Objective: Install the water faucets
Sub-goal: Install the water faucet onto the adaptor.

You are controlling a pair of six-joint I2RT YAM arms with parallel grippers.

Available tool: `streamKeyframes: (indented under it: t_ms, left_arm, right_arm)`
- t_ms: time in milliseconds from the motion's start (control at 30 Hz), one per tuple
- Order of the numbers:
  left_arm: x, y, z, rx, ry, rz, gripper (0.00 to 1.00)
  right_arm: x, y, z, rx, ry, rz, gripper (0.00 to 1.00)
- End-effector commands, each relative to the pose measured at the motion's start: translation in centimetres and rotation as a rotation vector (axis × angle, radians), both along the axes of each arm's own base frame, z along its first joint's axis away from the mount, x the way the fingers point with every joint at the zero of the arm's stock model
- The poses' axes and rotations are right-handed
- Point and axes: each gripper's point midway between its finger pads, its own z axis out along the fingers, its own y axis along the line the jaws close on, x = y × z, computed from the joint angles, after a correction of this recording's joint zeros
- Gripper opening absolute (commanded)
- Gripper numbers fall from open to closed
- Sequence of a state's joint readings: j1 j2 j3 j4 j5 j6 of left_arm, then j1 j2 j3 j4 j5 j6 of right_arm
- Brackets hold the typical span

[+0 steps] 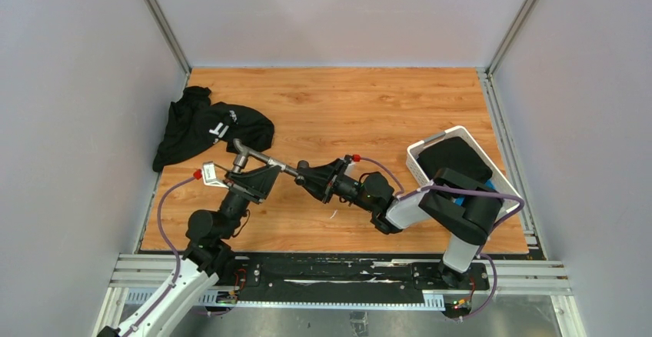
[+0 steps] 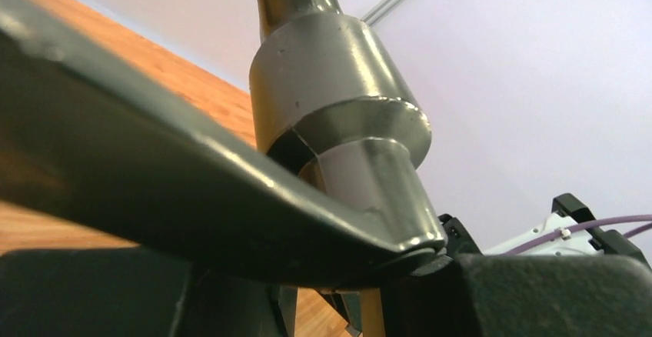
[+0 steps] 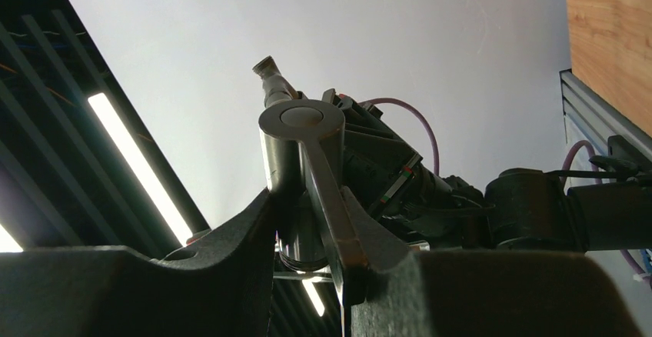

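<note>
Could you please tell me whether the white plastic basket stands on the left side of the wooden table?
No, the white plastic basket stands at the right edge of the wooden table in the top view.

Glossy grey metal faucet, wood-grain table

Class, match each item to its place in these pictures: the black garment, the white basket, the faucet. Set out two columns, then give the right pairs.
Things
1. black garment
2. white basket
3. faucet

Places
A. gripped between the left gripper and the right gripper, mid-table
B. lying crumpled at the far left of the table
C. standing at the right edge, with dark cloth inside

Pairs: 1-B, 2-C, 3-A
</note>
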State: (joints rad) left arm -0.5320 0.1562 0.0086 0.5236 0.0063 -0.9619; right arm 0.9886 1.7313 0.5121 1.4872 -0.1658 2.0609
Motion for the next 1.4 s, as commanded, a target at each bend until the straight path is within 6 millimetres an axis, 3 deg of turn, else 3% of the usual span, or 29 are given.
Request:
streamKeyframes:
  t_ms: [0, 267, 367, 633, 867, 1367]
  left_arm:
    - [0.8, 0.0, -1.8, -0.006, 0.063, 0.014, 0.00]
    - [1.6, 0.5, -2.4, -0.066, 0.158, 0.044, 0.00]
    - [1.6, 0.6, -0.9, -0.086, 0.168, 0.045, 0.00]
    - [1.7, 1.2, -0.1, -0.126, 0.195, 0.070, 0.00]
    - [1.8, 1.9, -0.6, -0.142, 0.215, 0.100, 0.00]
    - [2.5, 2.4, 1.1, -0.107, 0.197, 0.153, 0.00]
  right_arm:
    - [4.1, -3.1, 3.3, 0.244, 0.220, -0.091, 0.19]
    - [5.1, -3.9, 1.8, 0.217, 0.241, -0.134, 0.20]
    - [5.3, -4.0, 1.7, 0.217, 0.238, -0.142, 0.26]
    - [5.5, -3.8, 0.8, 0.192, 0.239, -0.148, 0.35]
    - [5.7, -3.6, 0.5, 0.182, 0.232, -0.156, 0.46]
    - [4.1, -3.1, -2.8, 0.062, 0.210, -0.073, 0.49]
